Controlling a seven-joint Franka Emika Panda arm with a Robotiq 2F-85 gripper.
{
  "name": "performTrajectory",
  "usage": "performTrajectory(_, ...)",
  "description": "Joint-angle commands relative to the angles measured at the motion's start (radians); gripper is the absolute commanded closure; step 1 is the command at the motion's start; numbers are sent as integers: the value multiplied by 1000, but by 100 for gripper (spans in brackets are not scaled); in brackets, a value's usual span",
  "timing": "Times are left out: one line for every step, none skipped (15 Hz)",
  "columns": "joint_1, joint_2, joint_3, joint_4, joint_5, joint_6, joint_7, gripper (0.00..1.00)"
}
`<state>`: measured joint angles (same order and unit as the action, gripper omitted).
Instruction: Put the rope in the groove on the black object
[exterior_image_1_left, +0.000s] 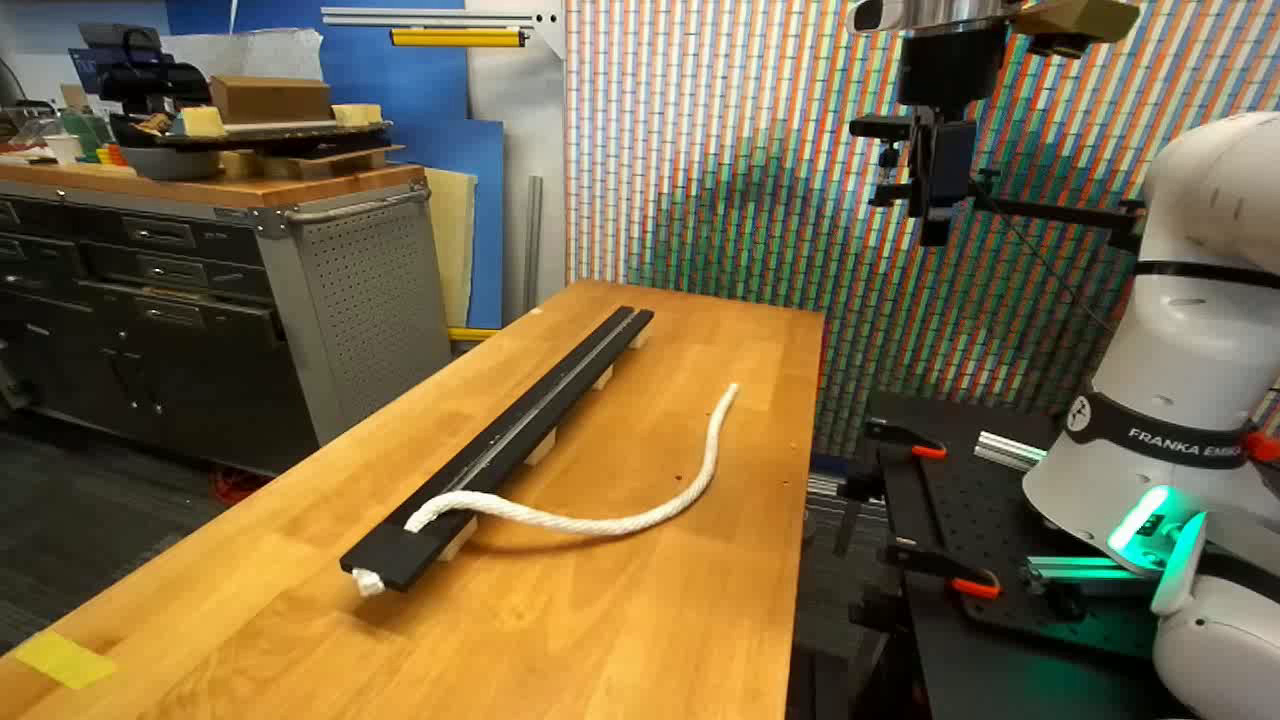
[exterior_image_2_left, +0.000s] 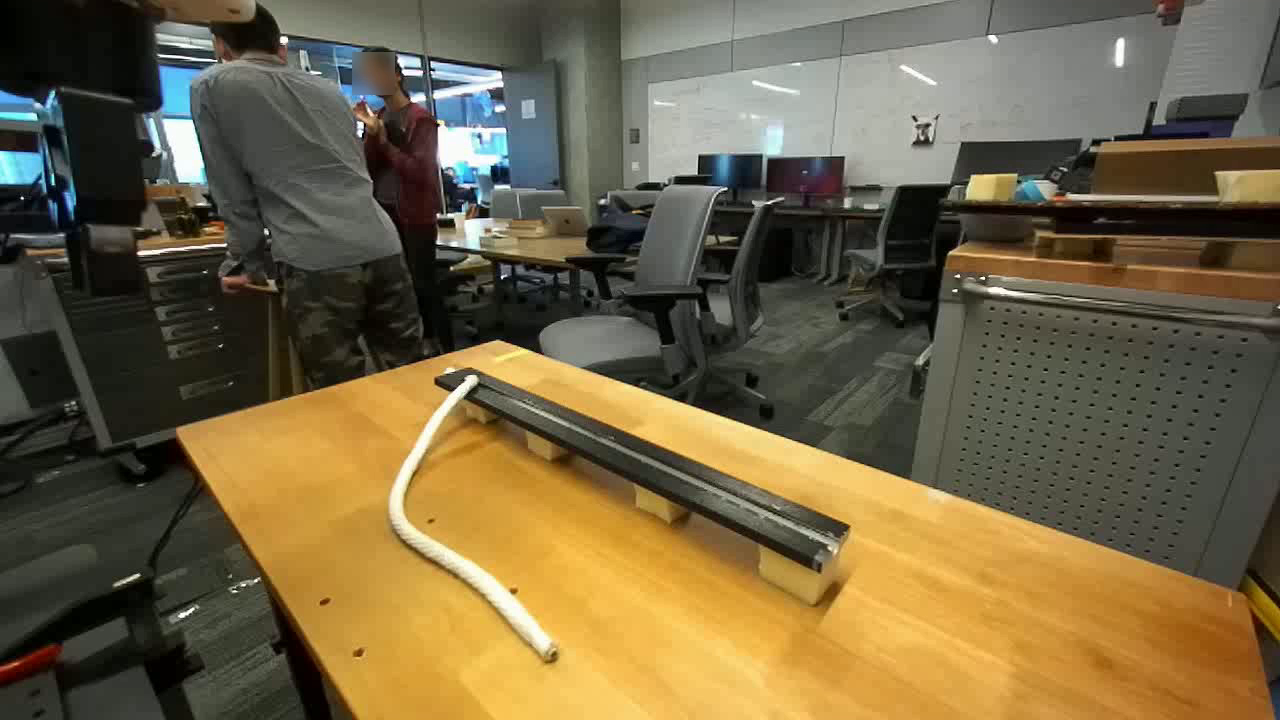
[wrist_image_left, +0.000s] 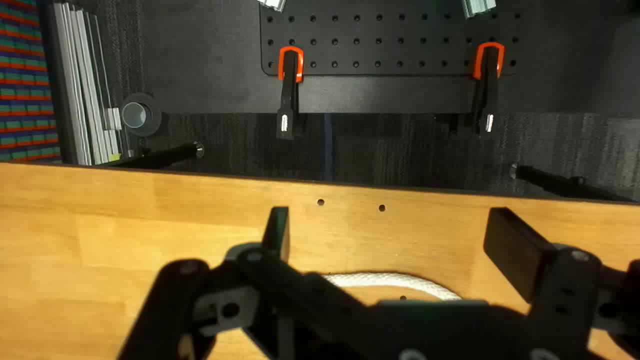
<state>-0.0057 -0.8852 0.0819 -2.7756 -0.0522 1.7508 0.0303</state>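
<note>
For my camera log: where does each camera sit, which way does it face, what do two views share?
Wrist view: robot-mounted above the wooden table, facing down; the open hand shows.
In an exterior view: near where the rope meets the black grooved rail, facing a striped backdrop; Franka arm and hand show.
In an exterior view: by the rail's rope-free end, facing a whiteboard; part of the hand shows.
Both exterior views share rope and rail.

The arm (exterior_image_1_left: 1150, 345) points its spread jaws downward
</note>
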Motion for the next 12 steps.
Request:
performTrajectory(13, 1, -11, 2, -7, -2, 8, 0)
performTrajectory(13, 1, -11, 2, -7, -2, 8, 0)
performTrajectory(13, 1, -11, 2, -7, -2, 8, 0)
performTrajectory(13, 1, -11, 2, -7, -2, 8, 0)
performTrajectory(13, 1, -11, 2, -7, -2, 8, 0)
performTrajectory(4, 6, -9, 3, -4, 9, 28, 0)
performTrajectory(-5, 9, -7, 3, 0, 24, 51, 0)
performTrajectory(-16, 14, -6, 4, 8, 43, 85, 0)
performTrajectory(-28, 25, -6, 9, 17, 62, 124, 0)
performTrajectory(-37, 35, -6, 11, 18, 88, 155, 0)
performTrajectory(-51, 53, -5, 16, 18, 115, 191, 0)
performTrajectory(-67, 68, -1, 19, 21, 149, 235, 0)
